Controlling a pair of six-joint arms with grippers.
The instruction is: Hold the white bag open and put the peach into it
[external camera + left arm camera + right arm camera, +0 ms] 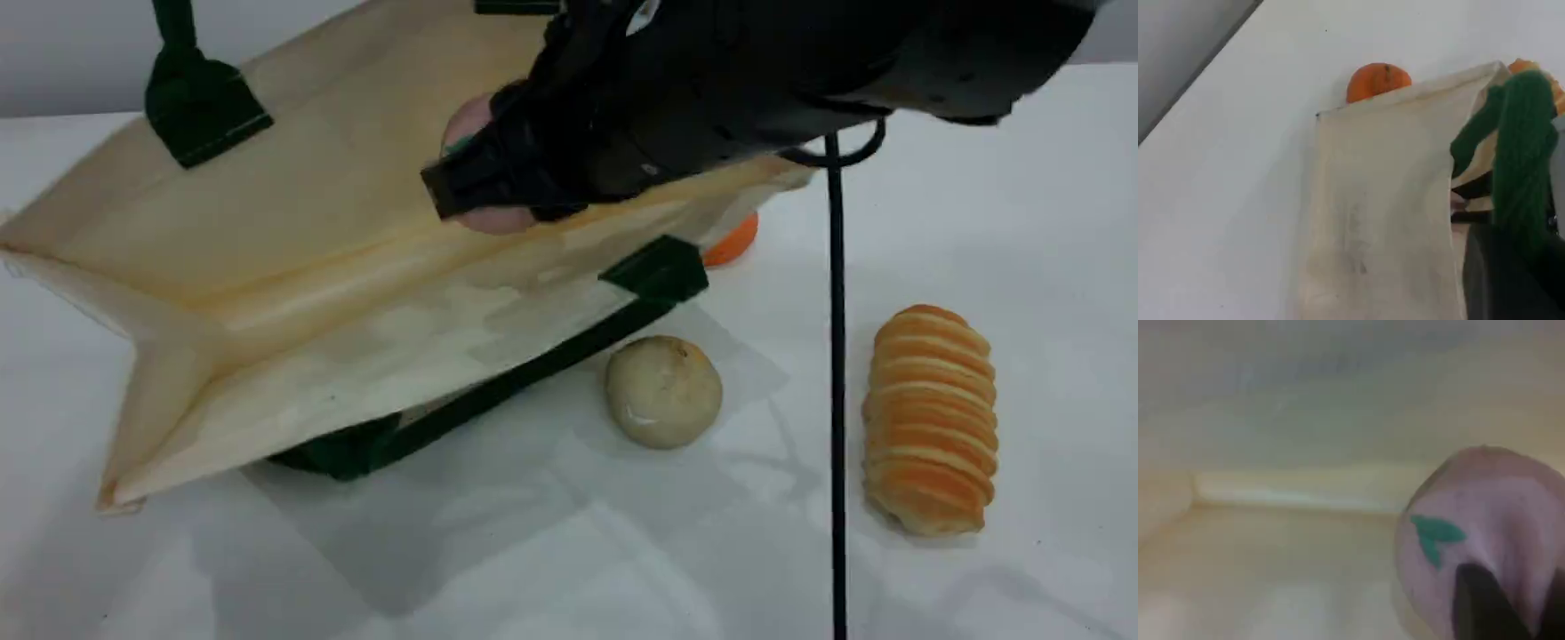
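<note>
**Peach at the mouth of the bag**

White surface [1022, 222] all round, and the white bag [311, 204] sprawls across it, mouth gaping. Up top, one green rope handle [1521, 147] rises out of the scene view. In the left wrist view it runs into the left tool [1511, 273], which is pinched on the rope. The right tool [484, 173] is reaching into the opening, fingers clamped on the peach [471, 120]. The pink fruit sits between the black fingers, cream fabric all around it in the right wrist view.

Just beside the bag's lower handle sits a beige bun [663, 389]. A ridged bread roll [931, 418] lies farther right. An orange fruit [733, 242] peeks out from behind the bag.
</note>
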